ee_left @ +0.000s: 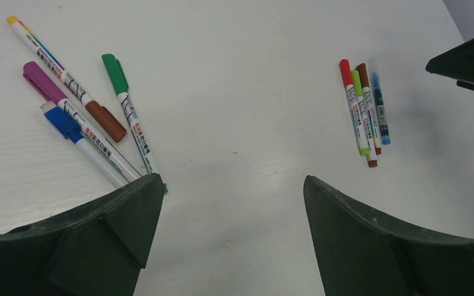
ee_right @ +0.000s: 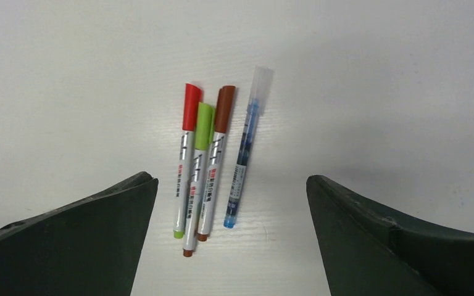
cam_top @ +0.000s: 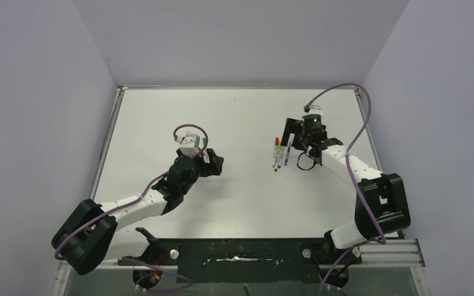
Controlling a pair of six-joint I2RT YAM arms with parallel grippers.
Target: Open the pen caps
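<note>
Because the caps (ee_right: 191, 106) sit on light, slick pens (ee_right: 212, 179), four toward the right edge of the surface (ee_right: 376, 74) and four toward the left, barrel and cap likely need separate pinches, and the left gripper (ee_left: 231, 185) and right gripper (ee_right: 231, 185) both gape empty.

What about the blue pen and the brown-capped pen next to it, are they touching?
Apart. The right wrist view shows a strip of bare table between the blue pen and the brown-capped pen along their whole length.
</note>
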